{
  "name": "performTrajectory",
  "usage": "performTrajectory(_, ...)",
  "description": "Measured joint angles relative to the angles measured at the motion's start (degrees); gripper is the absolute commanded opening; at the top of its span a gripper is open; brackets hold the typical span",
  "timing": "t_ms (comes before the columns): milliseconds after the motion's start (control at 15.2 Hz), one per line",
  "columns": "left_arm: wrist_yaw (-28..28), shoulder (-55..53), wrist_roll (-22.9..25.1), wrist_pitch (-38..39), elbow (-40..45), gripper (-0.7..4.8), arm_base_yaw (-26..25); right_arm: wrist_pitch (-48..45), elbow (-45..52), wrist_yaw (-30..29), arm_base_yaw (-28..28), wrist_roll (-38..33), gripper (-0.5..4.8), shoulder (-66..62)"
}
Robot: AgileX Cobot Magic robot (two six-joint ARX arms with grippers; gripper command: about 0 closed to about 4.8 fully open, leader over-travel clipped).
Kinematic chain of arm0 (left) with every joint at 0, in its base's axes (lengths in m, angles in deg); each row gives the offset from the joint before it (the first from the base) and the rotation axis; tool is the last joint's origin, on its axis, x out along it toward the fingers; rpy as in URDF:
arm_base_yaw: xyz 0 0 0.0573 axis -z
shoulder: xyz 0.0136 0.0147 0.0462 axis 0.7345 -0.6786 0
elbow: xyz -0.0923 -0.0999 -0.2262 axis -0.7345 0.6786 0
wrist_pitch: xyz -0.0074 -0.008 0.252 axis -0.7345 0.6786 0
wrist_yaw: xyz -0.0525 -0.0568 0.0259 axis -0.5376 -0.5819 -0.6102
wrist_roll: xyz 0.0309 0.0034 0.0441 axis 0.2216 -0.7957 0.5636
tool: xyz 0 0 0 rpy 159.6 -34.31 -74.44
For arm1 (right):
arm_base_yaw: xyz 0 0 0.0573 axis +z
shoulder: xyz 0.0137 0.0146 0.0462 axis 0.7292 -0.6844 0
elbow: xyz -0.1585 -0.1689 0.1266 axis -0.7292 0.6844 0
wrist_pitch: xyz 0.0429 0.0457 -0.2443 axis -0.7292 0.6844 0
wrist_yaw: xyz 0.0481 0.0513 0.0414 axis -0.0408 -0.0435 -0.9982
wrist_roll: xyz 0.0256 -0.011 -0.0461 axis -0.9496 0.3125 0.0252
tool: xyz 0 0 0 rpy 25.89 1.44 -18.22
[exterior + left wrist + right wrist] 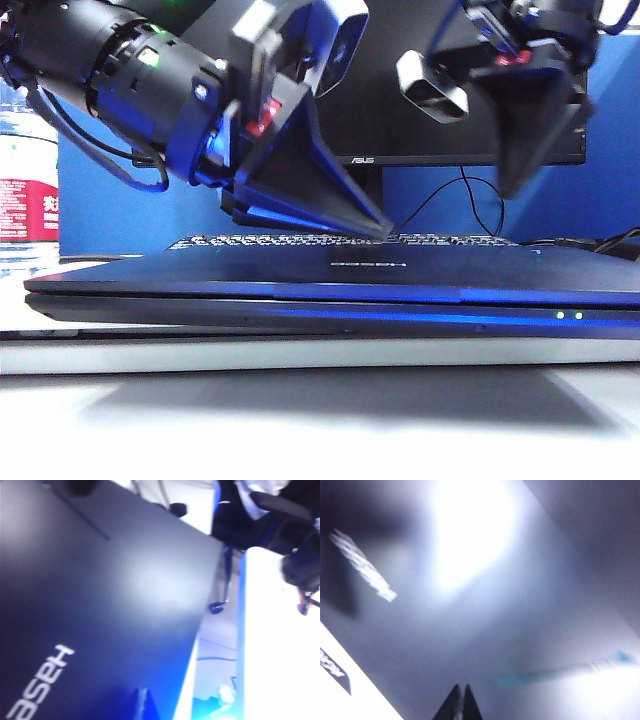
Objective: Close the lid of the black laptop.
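The black laptop [300,315] lies across the table with its lid [250,268] down flat on the base, and two green dots glow on the front edge. My left gripper [383,230] is shut, its tip a little above the lid beside the small centred logo. In the left wrist view the shut left gripper [142,692] sits over the dark lid [100,605]. My right gripper [508,190] hangs shut well above the lid's right side, holding nothing. The right wrist view shows the shut right gripper [461,687] over the glaring lid [530,630].
An ASUS monitor [420,110] stands behind the laptop, with a separate black keyboard [300,240] at its foot and cables [470,205] trailing beside it. A water bottle [25,190] stands at the far left. The white table edge [300,355] runs in front.
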Motion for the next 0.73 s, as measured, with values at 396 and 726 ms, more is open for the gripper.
performTrajectory(396,10.36,0.00,-0.02,-2.80,0.00,-0.04,0.09,-4.02,0.00,-0.76,0.00,0.00,-0.06,0.00)
performTrajectory(726,41.48,0.20,-1.09,-2.62,-0.13,-0.04,0.17,-11.65,0.00,-0.57,0.00,-0.02,-0.06,0.00)
